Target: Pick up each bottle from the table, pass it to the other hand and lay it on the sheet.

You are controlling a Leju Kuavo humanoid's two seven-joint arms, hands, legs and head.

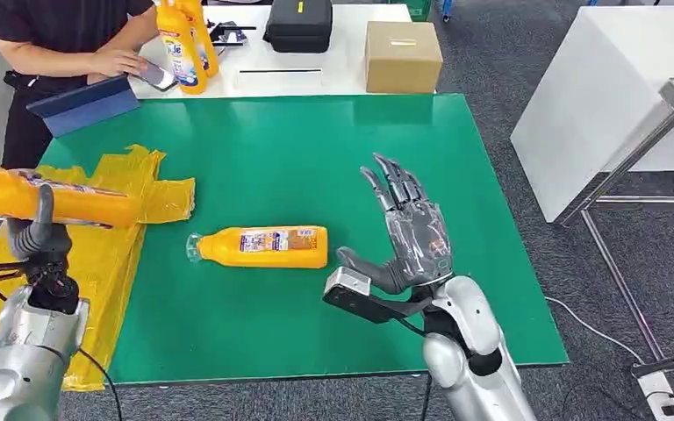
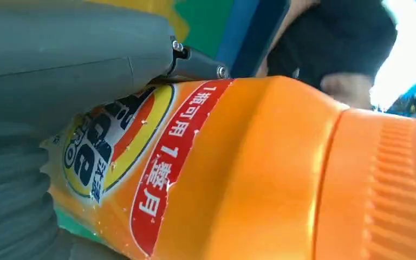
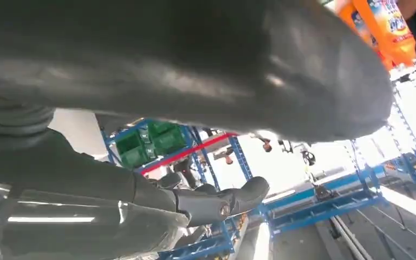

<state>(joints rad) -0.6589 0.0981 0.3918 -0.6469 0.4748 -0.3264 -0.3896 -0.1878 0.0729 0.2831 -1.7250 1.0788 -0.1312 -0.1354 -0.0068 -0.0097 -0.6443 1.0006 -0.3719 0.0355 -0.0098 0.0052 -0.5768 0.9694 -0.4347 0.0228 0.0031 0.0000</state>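
My left hand (image 1: 37, 230) grips an orange bottle (image 1: 48, 197) lying sideways in the air above the yellow sheet (image 1: 105, 237) at the table's left. The left wrist view shows the same bottle (image 2: 260, 173) close up, its red and yellow label against my thumb. A second orange bottle (image 1: 263, 246) lies on its side on the green mat, cap end pointing left. My right hand (image 1: 408, 232) hovers open to the right of it, fingers spread and pointing away from me, a short gap between thumb and bottle. The right wrist view shows my thumb (image 3: 195, 65) large and dark.
A person (image 1: 61, 35) stands at the back left, one hand on a white table holding two upright orange bottles (image 1: 186, 39), a black case (image 1: 298, 24) and a cardboard box (image 1: 403, 56). A blue folder (image 1: 83, 103) lies near the mat's far left corner.
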